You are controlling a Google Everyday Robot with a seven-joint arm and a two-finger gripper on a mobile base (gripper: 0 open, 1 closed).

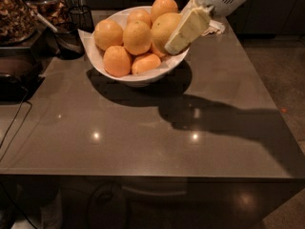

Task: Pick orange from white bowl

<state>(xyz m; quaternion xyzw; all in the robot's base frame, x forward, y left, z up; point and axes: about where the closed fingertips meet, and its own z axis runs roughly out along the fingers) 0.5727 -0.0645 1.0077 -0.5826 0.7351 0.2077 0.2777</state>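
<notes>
The orange (163, 26) sits high on the right side of the heap in the white bowl (147, 76). It rests on the fruit beneath it, close to the bowl's right rim. That is probably why it suits the pick: it is exposed from above and from the right, and nothing lies on top of it. The end effector (187, 30) reaches in from the far right, slanting downward, with its cream tip laid against the orange's right flank just above the rim. I cannot tell whether it is clamped on the fruit or only beside it, because the far side is hidden. The orange is large, round and yellowish with a matt skin, paler than the smaller, deeper-coloured fruits (116, 60) at the near side of the bowl. The bowl is lined with white paper (87, 36) and stands toward the far edge of the grey counter (143, 142). A dark container (69, 42) stands just to its left.
</notes>
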